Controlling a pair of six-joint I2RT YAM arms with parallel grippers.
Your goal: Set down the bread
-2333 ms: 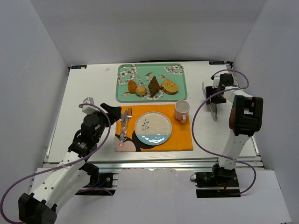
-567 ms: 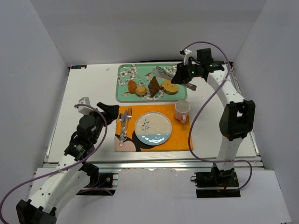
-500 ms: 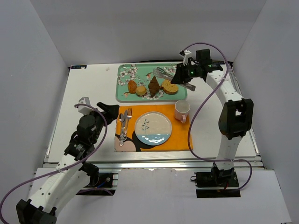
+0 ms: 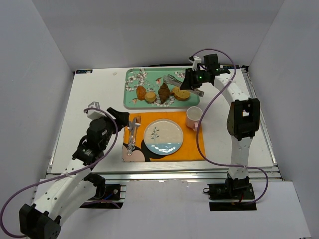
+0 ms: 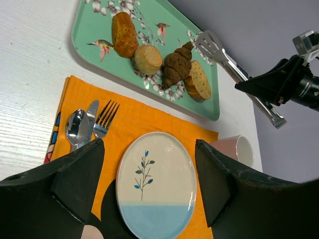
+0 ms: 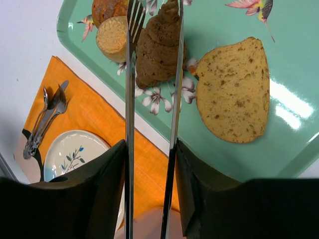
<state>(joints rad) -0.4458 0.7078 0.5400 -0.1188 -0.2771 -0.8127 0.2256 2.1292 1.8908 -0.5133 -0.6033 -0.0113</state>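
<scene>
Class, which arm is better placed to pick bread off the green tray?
Right: right fingers hold metal tongs above bread on the green floral tray. Left fingers hover open by the orange placemat.

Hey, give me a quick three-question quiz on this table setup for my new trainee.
1. True or false: the plate holds a pastry.
2. Which tool grips the tongs, left or right?
3. How many baked items lie on the green tray?
Key: 1 false; 2 right tool; 3 four.
</scene>
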